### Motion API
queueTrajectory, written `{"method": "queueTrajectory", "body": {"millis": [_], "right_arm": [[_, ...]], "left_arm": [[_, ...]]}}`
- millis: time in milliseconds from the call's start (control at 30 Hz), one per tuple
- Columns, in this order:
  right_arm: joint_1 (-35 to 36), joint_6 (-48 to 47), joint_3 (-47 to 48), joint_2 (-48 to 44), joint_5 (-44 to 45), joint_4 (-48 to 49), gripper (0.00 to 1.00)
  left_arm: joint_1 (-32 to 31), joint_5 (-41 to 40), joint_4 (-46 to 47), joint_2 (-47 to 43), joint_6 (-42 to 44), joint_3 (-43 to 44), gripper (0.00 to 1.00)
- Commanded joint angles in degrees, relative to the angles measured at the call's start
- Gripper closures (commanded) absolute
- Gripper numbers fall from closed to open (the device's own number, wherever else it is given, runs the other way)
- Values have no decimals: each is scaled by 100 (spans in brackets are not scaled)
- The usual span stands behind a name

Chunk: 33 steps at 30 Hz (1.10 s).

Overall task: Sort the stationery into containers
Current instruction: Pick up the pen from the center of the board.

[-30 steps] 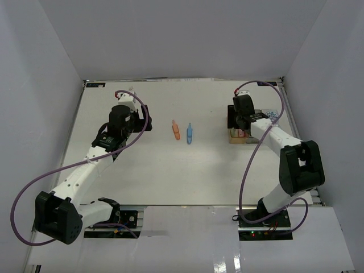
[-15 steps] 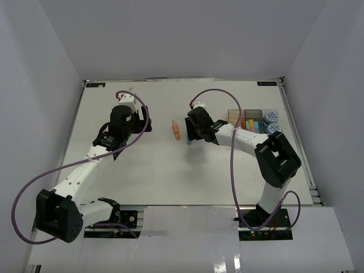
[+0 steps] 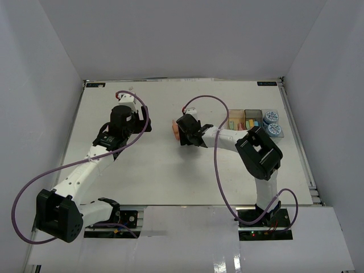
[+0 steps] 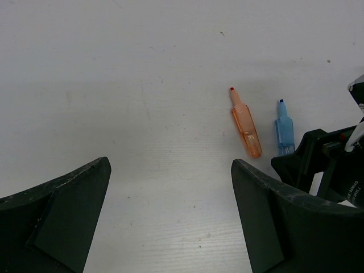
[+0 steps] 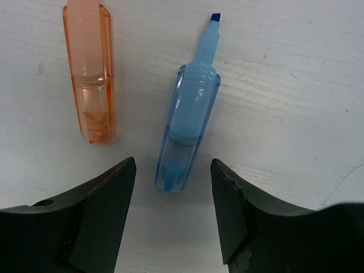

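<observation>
1. Top external view:
   - Most of the sorting looks done. Well to the right of the orange marker [image 3: 174, 127] the three bins stand in a row.
   - The grey bin [image 3: 253, 113] holds several pastel sticks [image 3: 250, 121], and the clear bin [image 3: 277, 121] holds both patterned tubs [image 3: 268, 116].
   - What is in the amber bin [image 3: 234, 113] is too small to tell.
   - The right gripper [image 3: 185, 136] is low just beside the orange marker and hides its blue neighbour here.
   - The left gripper [image 3: 139, 122] is well apart on the marker's other side.
   - The white table [image 3: 170, 176] stands inside plain white walls [image 3: 170, 40].

2. Left wrist view:
   - The left gripper [image 4: 170, 216] has its fingers spread wide with nothing between them, above bare table.
   - The orange marker [image 4: 245, 124] lies flat.
   - The blue marker [image 4: 284, 129] is just beside it, nearly parallel and not touching.
   - The dark body of the right gripper [image 4: 324, 162] reaches the blue marker's near end.
   - I judge these two markers to be all that is left to sort.

3. Right wrist view:
   - The right gripper [image 5: 170, 210] is parted, and its fingers sit to either side of the blue marker's [image 5: 187, 122] blunt end without touching it.
   - The orange marker [image 5: 91, 85] lies just outside one finger.
   - The tabletop is matt white with faint scuffs.
</observation>
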Motion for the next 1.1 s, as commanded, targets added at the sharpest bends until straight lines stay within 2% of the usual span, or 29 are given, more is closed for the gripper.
{"method": "queueTrajectory", "body": {"millis": [0, 400, 1067], "right_arm": [[30, 287, 134, 106, 247, 207, 39], [171, 674, -332, 71, 299, 252, 49], [329, 797, -525, -25, 493, 128, 56]], "left_arm": [[1, -88, -30, -17, -22, 153, 2], [1, -62, -39, 45, -31, 153, 2], [1, -44, -39, 63, -40, 145, 2]]}}
